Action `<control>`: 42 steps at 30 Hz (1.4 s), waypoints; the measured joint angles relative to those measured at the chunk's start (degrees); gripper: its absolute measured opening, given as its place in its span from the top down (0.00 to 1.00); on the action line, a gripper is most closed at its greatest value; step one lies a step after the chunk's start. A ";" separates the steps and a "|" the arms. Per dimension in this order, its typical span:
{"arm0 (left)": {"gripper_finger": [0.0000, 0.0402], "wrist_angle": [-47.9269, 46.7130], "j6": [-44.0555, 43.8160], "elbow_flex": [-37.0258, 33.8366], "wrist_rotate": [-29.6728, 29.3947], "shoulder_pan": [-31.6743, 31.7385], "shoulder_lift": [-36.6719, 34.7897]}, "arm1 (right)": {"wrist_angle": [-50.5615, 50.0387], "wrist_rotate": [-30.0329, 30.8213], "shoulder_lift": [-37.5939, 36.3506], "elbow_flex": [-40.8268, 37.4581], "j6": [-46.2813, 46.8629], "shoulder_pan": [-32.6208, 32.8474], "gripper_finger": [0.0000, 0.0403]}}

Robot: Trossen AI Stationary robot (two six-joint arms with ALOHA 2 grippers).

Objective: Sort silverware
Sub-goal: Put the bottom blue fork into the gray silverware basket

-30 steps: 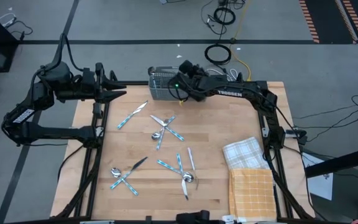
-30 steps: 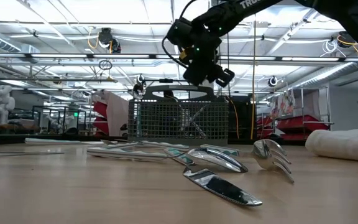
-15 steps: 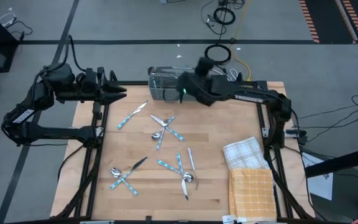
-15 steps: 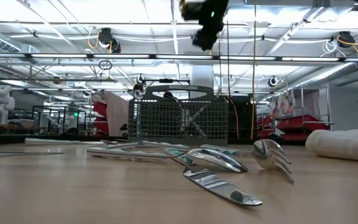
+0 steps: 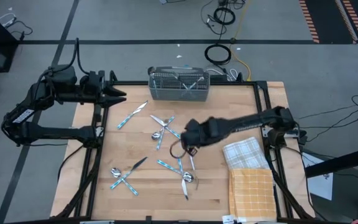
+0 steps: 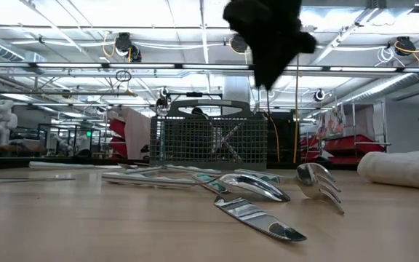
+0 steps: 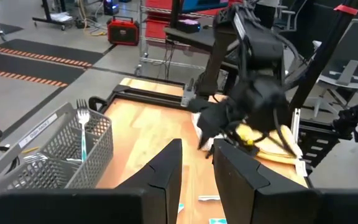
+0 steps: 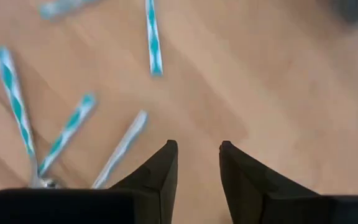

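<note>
Hovering right gripper over mid-table silverware

Right gripper (image 5: 188, 144) hangs above the light wooden table (image 5: 241, 118) near its centre, fingers (image 8: 160, 171) a narrow gap apart, nothing between them. Silver-headed, light-blue-handled silverware (image 5: 180, 167) lies scattered: one cluster just under the gripper, one toward the front-left corner, one nearer the back edge. Grey wire-mesh caddy basket (image 5: 179, 85) sits at the back edge with a fork (image 7: 82, 127) upright inside. Left gripper (image 5: 118, 94) waits at the back-left corner, fingers narrowly parted, empty. Folded checked cloths (image 5: 248, 171) lie at the front-right corner.
</note>
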 joint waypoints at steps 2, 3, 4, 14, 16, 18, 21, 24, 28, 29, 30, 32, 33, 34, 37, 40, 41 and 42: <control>0.76 -0.30 0.00 0.00 0.16 -0.01 -0.01 | 1.39 -2.91 0.39 -2.99 5.61 2.28 0.71; 0.76 -0.37 0.00 0.00 0.23 -0.01 -0.03 | 2.08 -4.81 0.50 -4.33 8.06 3.52 0.70; 0.76 -0.42 0.02 0.00 0.25 -0.01 -0.04 | 3.06 -6.09 0.62 -5.66 10.55 4.63 0.68; 0.76 -1.10 0.00 0.00 1.88 0.00 -0.04 | 16.92 -8.88 1.72 -12.26 28.03 10.97 0.39; 0.76 -1.31 0.02 0.00 1.98 -0.01 -0.04 | 18.58 -8.95 2.19 -12.30 29.08 11.27 0.36; 0.76 -1.64 -0.02 0.00 2.00 -0.01 -0.04 | 19.89 -8.87 3.10 -12.28 29.33 11.40 0.35; 0.76 -3.03 -0.01 0.00 2.11 -0.01 -0.04 | 21.38 -9.03 4.73 -12.28 30.04 11.45 0.34; 0.76 -4.10 0.00 0.00 2.37 -0.01 -0.04 | 21.26 -9.51 6.90 -12.29 30.05 11.49 0.34; 0.76 -4.25 -0.02 0.00 2.52 -0.03 -0.04 | 21.17 -10.70 10.37 -12.30 29.76 11.43 0.36; 0.76 -4.24 -0.02 0.00 2.52 -0.03 -0.04 | 21.56 -10.69 11.06 -12.30 29.43 11.45 0.37; 0.76 -4.25 -0.02 0.00 2.52 -0.03 -0.04 | 22.18 -10.87 11.99 -12.28 29.28 11.45 0.39; 0.76 -4.25 -0.03 0.00 2.52 -0.05 -0.04 | 23.04 -12.16 13.19 -12.07 28.63 11.45 0.43; 0.76 -4.25 -0.04 0.00 2.52 -0.03 -0.04 | 22.99 -13.05 13.92 -12.00 28.55 11.45 0.47; 0.76 -4.23 -0.02 0.00 2.55 -0.04 -0.04 | 22.75 -14.03 14.42 -12.00 28.55 11.38 0.51; 0.76 -4.23 -0.02 0.00 2.57 -0.05 -0.04 | 21.52 -15.21 15.15 -11.95 28.59 11.38 0.72; 0.76 -4.23 0.00 0.00 2.58 -0.03 -0.04 | 21.10 -15.62 14.72 -12.00 27.16 11.38 0.95; 0.76 -4.23 0.02 0.00 2.57 -0.05 -0.04 | 20.87 -15.76 14.37 -12.04 26.50 11.38 0.96; 0.76 -4.23 0.10 0.00 2.58 -0.05 -0.04 | 20.51 -15.91 14.07 -12.04 26.11 11.22 0.97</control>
